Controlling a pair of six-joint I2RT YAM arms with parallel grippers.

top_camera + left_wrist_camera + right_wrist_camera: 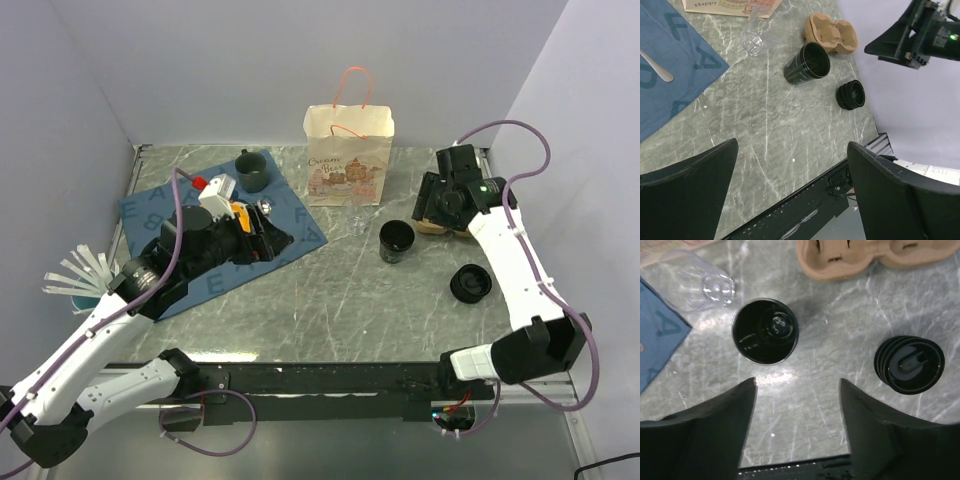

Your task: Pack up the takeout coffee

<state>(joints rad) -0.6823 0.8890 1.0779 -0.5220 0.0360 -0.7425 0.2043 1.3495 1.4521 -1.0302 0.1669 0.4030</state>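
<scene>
Well, the lidless black cup [765, 331] stood upright on the table [330, 290] near the pulp tray [860, 260]; a stack of black lids [910, 365] lay apart from both. L gripper [792, 147] gaped wide, empty. R gripper [797, 385] had fingers spread, holding nothing.

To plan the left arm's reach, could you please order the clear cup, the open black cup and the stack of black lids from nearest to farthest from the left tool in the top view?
From the left tool:
1. the clear cup, just to its right, in front of the bag.
2. the open black cup, further right.
3. the stack of black lids, far right, towards the near edge.
</scene>
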